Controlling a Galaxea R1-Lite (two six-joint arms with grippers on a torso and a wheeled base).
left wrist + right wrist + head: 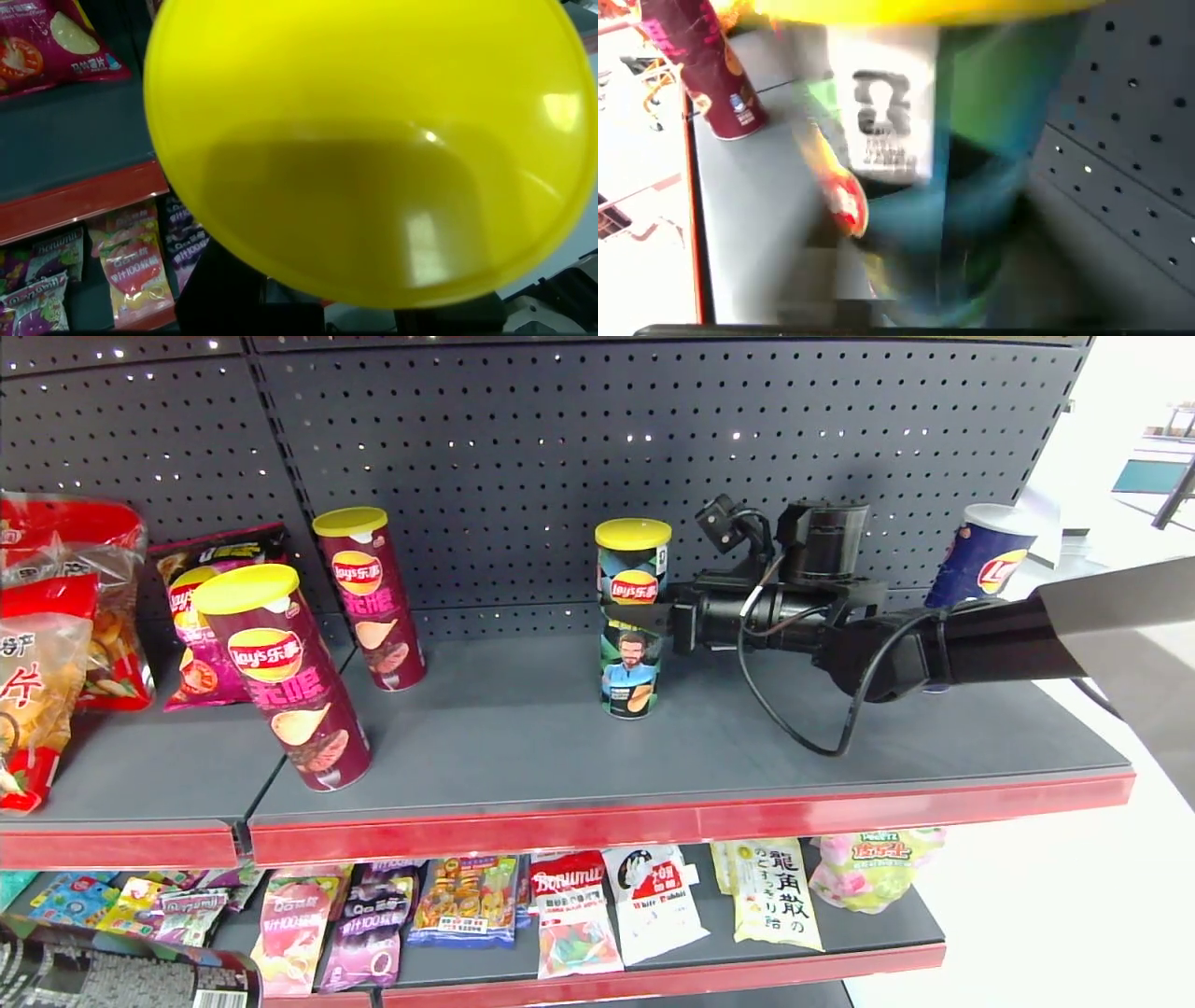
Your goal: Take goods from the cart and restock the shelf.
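A dark green chip can [631,672] with a yellow lid stands upright mid-shelf on the grey shelf board [523,737]. My right gripper [627,614] comes in from the right and is closing on the can's upper half, one finger across its front. The right wrist view has this can [971,168] very close and blurred. A yellow can lid [374,140] sits right in front of the left wrist camera, above the shelf's red edge, held by my left gripper. A dark can with a barcode [121,975] lies at the lower left corner of the head view.
Two maroon chip cans [280,672] [369,597] stand left of the green one, and a blue can [980,565] is at the far right by the pegboard back wall [523,457]. Chip bags [56,616] fill the left end. Snack packets [569,915] line the lower shelf.
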